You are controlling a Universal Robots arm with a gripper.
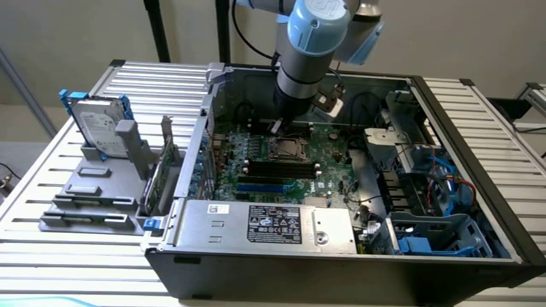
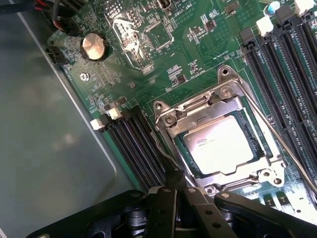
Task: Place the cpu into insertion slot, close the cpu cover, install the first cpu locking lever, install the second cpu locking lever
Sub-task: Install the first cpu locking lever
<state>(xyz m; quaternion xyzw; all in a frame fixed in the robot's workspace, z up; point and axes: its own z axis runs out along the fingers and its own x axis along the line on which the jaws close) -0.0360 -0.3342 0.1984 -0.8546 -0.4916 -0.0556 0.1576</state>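
We count one cpu (image 2: pixel 223 146), one cpu cover (image 2: pixel 195 115), one coin battery (image 2: pixel 94 47), one hard drive (image 1: pixel 96 128) and, we think, eight black memory slots (image 1: pixel 282 169).

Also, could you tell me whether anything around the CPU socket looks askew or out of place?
Nothing looks damaged. The cpu lies square in the insertion slot, with the cpu cover down around it. One locking lever angles away from the frame, seemingly unlatched.
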